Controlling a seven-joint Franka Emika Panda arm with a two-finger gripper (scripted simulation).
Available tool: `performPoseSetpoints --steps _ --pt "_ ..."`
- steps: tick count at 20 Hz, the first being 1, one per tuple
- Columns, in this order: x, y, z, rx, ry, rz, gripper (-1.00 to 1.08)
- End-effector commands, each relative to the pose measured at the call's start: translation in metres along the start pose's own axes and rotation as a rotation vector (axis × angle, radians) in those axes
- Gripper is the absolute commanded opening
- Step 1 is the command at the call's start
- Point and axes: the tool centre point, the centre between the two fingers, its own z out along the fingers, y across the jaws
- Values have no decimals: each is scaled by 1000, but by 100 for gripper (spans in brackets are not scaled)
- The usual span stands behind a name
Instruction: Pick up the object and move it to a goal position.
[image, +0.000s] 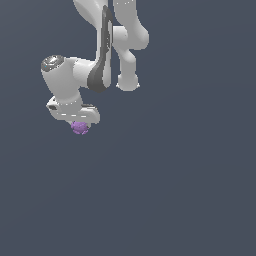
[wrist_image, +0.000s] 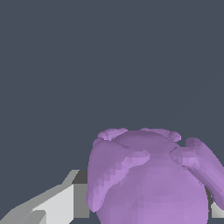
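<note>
1. In the exterior view, the white arm (image: 107, 45) came down from the upper edge of the picture and bent toward the exterior view's left, ending in a stubby white wrist block.
2. The gripper (image: 78, 122) sat at the low end of that block, and the object (image: 79, 127), a small bumpy light-purple blob, showed directly beneath it, touching its underside.
3. The blob was far narrower than the wrist block above it, and that block hid its upper part.
4. The jaws themselves were covered by the wrist block in this view, so their state could not be read here.
5. Around the object lay only the plain dark grey-blue surface (image: 175, 190); whether the blob touched that surface or hung above it could not be told.
6. In the wrist view, the object (wrist_image: 148, 179) filled much of the picture close to the camera, its lobed, lumpy purple top plainly seen.
7. One white and grey finger (wrist_image: 57, 203) stood just beside the blob on one flank, and a sliver of another showed at the opposite flank by the picture's edge.
8. The blob sat between the two fingers, with the jaws seemingly clenched on it, though the contact points were hidden by the blob itself.
</note>
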Motion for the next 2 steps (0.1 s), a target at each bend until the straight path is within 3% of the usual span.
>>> performPoseSetpoints --steps 1,2 --pt "-1 4 -2 0 0 -2 -100" --pt "-1 4 -2 0 0 -2 -100"
